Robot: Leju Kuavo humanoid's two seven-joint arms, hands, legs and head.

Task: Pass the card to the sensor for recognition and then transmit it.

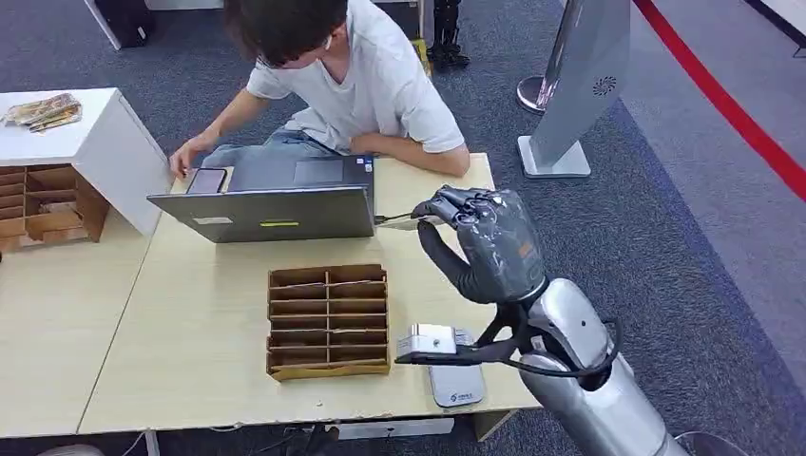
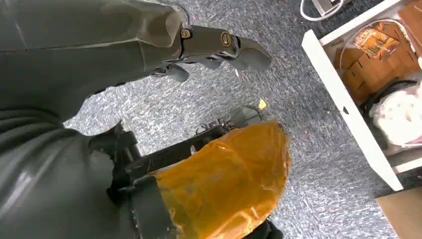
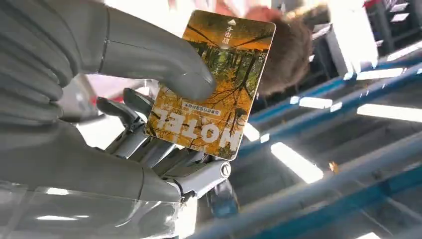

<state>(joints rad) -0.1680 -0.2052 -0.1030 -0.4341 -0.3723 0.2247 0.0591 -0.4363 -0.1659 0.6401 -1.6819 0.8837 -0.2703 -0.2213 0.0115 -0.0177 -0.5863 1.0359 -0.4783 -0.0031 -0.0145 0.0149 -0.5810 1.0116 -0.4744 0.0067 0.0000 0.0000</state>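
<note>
My right hand (image 1: 485, 247) is raised above the table's right side, past the corner of the laptop. It pinches a hotel card (image 3: 214, 84) printed with orange autumn trees, the thumb (image 3: 149, 55) on its face and the fingers behind it. In the head view the card (image 1: 397, 219) shows edge-on, pointing toward the laptop. A flat light-grey sensor pad (image 1: 456, 385) lies at the table's near edge, below and nearer to me than the hand. My left hand (image 2: 149, 40) hangs over grey carpet with its fingers apart, holding nothing.
A cardboard slot organiser (image 1: 328, 321) sits mid-table, left of the sensor. An open laptop (image 1: 266, 204) stands behind it, and a seated person (image 1: 352, 85) leans over it. A white cabinet (image 1: 105, 142) with a second organiser stands at the left. A grey stand (image 1: 580, 85) rises at the back right.
</note>
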